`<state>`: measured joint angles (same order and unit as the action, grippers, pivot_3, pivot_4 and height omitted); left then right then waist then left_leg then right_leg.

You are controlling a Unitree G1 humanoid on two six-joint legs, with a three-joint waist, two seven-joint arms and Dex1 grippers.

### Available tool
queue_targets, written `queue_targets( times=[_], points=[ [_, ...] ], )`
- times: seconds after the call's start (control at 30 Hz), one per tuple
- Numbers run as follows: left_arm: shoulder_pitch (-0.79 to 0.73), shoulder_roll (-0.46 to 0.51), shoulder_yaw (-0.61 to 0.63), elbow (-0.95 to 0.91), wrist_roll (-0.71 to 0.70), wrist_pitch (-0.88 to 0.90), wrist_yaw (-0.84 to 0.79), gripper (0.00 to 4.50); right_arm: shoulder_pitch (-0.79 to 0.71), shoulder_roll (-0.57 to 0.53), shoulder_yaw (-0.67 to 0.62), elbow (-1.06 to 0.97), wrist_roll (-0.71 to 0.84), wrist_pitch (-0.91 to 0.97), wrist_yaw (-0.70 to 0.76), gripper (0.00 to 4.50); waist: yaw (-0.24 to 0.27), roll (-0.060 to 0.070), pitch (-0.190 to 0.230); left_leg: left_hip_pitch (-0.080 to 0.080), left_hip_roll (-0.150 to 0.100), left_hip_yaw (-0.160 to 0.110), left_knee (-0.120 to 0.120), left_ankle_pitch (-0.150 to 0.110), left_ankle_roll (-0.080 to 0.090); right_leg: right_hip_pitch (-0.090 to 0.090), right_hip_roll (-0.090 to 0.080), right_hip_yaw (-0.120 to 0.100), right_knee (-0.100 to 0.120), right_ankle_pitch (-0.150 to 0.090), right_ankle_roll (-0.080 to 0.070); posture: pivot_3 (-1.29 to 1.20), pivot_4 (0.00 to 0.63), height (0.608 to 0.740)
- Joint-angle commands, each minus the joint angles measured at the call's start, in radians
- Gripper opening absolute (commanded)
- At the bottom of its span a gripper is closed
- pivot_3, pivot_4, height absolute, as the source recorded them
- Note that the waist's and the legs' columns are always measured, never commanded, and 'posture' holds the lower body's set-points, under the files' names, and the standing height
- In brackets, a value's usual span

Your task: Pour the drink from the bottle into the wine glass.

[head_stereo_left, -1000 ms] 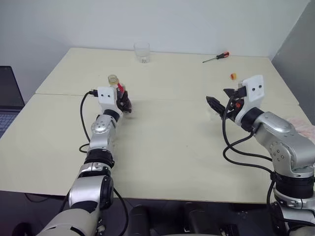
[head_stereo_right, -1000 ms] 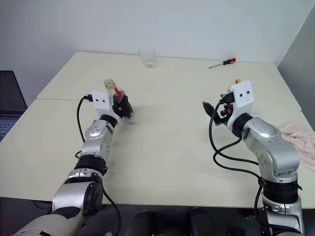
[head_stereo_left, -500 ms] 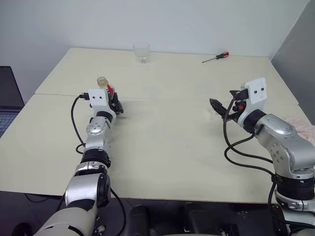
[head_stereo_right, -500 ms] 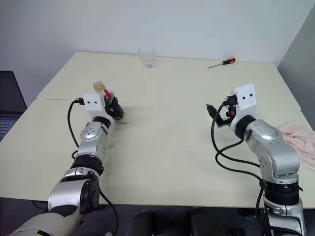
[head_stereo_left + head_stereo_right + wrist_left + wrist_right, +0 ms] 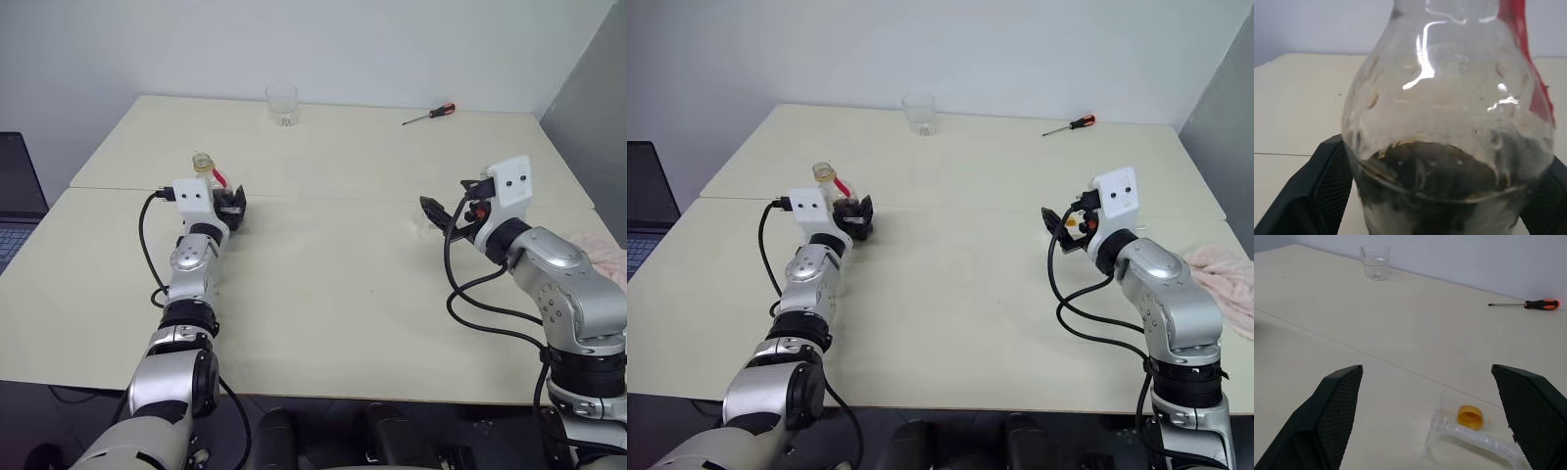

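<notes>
**Bottle stands between open fingers; glass is hard to read**

The left tool [image 5: 231,204] is spread wide, with one finger on each side of the bottle [image 5: 1449,122]. From the left wrist view I cannot say if the fingers touch the plastic, but they do not look pressed against it. I judge that the bottle stands by itself on the worktop [image 5: 333,294], at its left side. The mouth of the bottle is open. The yellow cap [image 5: 1469,415] lies far from it, on the right side of the worktop. The drink fills about the lower half of the bottle, so much of it seems to be left.

The right tool [image 5: 1425,377] is also wide open and holds nothing. It hovers near the wine glass [image 5: 1469,435], perhaps ready to reach for it.

The wine glass is the difficult part. In the right wrist view I see a round foot and a thin stem that seem to lie flat just beside the cap. The bowl is cut off at the edge, so I cannot tell if there is any drink in it. The bottom of the bottle is hidden too.
</notes>
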<state>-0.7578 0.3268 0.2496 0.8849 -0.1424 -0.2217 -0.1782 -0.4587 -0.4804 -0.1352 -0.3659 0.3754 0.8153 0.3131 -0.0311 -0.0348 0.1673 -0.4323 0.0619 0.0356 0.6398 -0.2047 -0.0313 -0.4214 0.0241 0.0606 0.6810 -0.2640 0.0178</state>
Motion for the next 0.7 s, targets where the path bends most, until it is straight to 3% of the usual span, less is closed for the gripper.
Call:
queue_targets(
  times=[0.03, 0.5, 0.7],
  points=[
    [0.028, 0.014, 0.003, -0.105, -0.021, 0.034, -0.027, 4.47, -0.016, -0.005, -0.014, -0.013, -0.003, -0.027, 0.006, 4.50, 0.000, 0.000, 0.000, 0.000, 0.000, 0.000, 0.000, 0.000, 0.000, 0.000, 0.000, 0.000, 0.000, 0.000, 0.000, 0.00, 0.150, 0.740],
    [0.216, 0.104, 0.032, -0.583, -0.061, 0.283, -0.042, 4.47, -0.043, 0.005, 0.005, 0.081, -0.011, -0.076, 0.036, 4.50, 0.000, 0.000, 0.000, 0.000, 0.000, 0.000, 0.000, 0.000, 0.000, 0.000, 0.000, 0.000, 0.000, 0.001, -0.001, 0.00, 0.150, 0.740],
    [0.221, 0.114, 0.037, -0.656, -0.075, 0.343, -0.041, 4.47, -0.071, 0.010, 0.021, 0.145, -0.019, -0.111, 0.057, 4.50, 0.001, 0.000, 0.000, 0.000, 0.000, 0.000, 0.000, 0.000, 0.000, 0.000, -0.001, 0.001, 0.000, 0.001, -0.001, 0.00, 0.150, 0.740]
  ],
)
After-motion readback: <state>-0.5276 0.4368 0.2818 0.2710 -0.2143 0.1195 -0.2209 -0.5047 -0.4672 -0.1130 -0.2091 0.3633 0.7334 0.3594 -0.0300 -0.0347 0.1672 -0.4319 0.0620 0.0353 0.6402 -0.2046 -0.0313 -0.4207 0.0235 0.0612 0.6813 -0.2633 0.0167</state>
